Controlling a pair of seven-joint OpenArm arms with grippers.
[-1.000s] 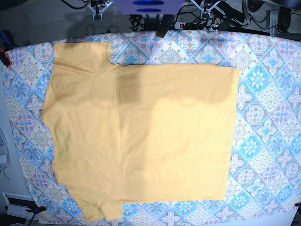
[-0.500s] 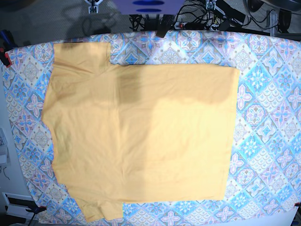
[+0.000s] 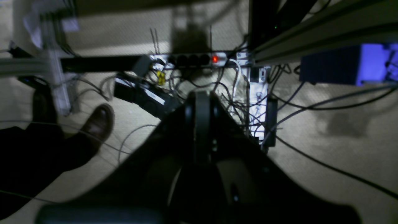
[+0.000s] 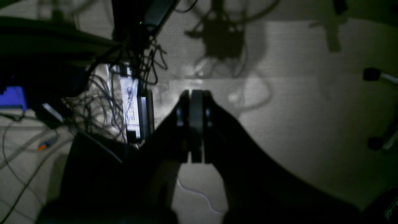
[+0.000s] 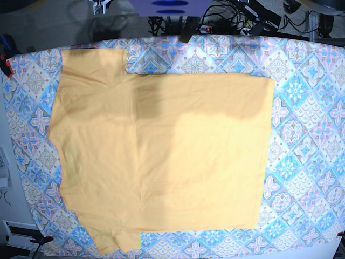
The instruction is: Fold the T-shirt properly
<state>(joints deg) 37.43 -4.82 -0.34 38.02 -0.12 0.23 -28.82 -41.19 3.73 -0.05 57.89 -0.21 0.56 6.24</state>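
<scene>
The T-shirt point(image 5: 161, 156) lies flat on the table point(image 5: 307, 162), nothing standing on or around it. Cables point(image 5: 226, 16) crowd the floor beyond the table's far edge.

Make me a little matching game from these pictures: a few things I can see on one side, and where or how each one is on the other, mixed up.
Things:
1. T-shirt
2. tablecloth
3. left gripper
4. brown shoe

Descriptions:
A. shut, held over a tangle of cables
B. spread out flat, not yet folded
C. on the floor, left side of the left wrist view
D. blue and pink pattern, lying under the yellow fabric

Pairs: 1-B, 2-D, 3-A, 4-C
</scene>
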